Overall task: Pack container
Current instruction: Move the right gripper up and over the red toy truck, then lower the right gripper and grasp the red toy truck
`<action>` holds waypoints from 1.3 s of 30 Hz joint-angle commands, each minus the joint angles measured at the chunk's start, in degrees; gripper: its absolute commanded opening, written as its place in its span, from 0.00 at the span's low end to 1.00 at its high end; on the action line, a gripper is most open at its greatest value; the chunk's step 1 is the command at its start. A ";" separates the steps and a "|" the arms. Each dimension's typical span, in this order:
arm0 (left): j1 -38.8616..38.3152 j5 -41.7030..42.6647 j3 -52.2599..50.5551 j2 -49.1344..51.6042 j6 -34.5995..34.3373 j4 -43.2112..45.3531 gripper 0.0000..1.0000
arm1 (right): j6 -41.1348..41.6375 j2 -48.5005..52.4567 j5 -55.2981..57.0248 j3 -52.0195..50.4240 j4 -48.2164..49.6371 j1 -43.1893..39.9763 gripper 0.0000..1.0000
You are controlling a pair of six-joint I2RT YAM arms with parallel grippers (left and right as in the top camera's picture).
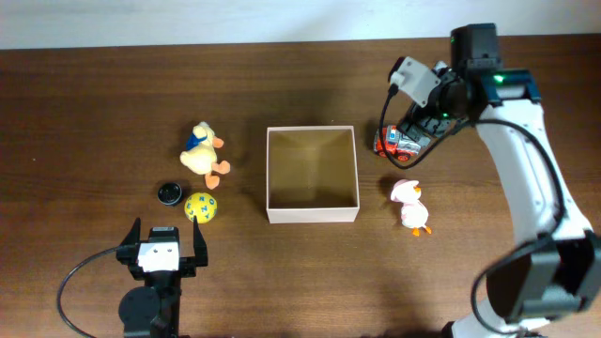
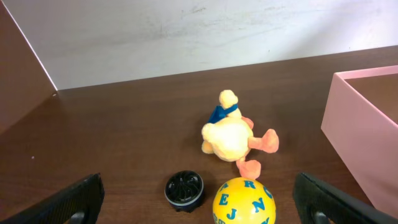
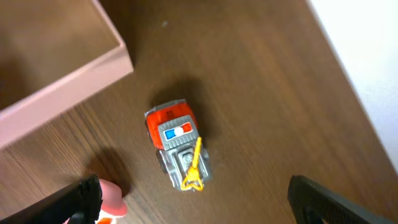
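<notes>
Overhead, the container lies between left claw and right claw, both released.

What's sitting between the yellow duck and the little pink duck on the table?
The container, an open pink box, lies between the yellow duck and the pink duck, seen in the overhead view.

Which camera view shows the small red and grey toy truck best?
The right wrist view: the toy truck lies whole, close and unobstructed, its yellow part plain. In the overhead view it is small and partly hidden under the right gripper. The left wrist view does not show it.
</notes>
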 commanded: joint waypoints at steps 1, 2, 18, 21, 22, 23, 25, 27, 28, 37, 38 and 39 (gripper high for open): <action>0.35 0.66 -0.70 -0.39 1.14 0.22 0.99 | -8.41 5.64 -1.53 1.11 -0.20 -0.37 0.99; 0.35 0.66 -0.70 -0.39 1.14 0.22 0.99 | -8.79 6.62 -1.53 1.11 -0.17 -0.37 0.99; 0.35 0.66 -0.70 -0.39 1.14 0.22 0.99 | -10.03 14.73 -1.57 1.11 1.66 -0.48 0.99; 0.35 0.66 -0.70 -0.39 1.14 0.22 0.99 | -10.03 15.91 -1.55 1.11 1.75 -0.48 0.99; 0.35 0.66 -0.70 -0.39 1.11 0.22 0.99 | -10.03 16.28 -1.55 1.09 1.75 -0.48 0.99; 0.35 0.66 -0.70 -0.39 1.14 0.22 0.99 | -10.03 16.81 -1.57 1.09 1.75 -0.48 0.99; 0.35 0.66 -0.70 -0.39 1.14 0.22 0.99 | -10.01 17.46 -1.57 1.01 1.77 -0.48 0.99; 0.35 0.66 -0.70 -0.39 1.14 0.22 0.99 | -10.01 17.94 -1.55 1.01 1.77 -0.48 0.99; 0.35 0.66 -0.70 -0.39 1.11 0.22 0.99 | -10.01 18.12 -1.55 1.01 1.77 -0.48 0.99; 0.35 0.66 -0.70 -0.39 1.14 0.22 0.99 | -10.01 20.55 -1.51 0.81 2.69 -0.76 0.99; 0.35 0.66 -0.70 -0.39 1.14 0.22 0.99 | -10.01 20.81 -1.55 0.79 2.73 -0.94 0.99; 0.35 0.66 -0.70 -0.39 1.11 0.22 0.99 | -9.99 21.46 -1.53 0.79 2.84 -1.14 0.99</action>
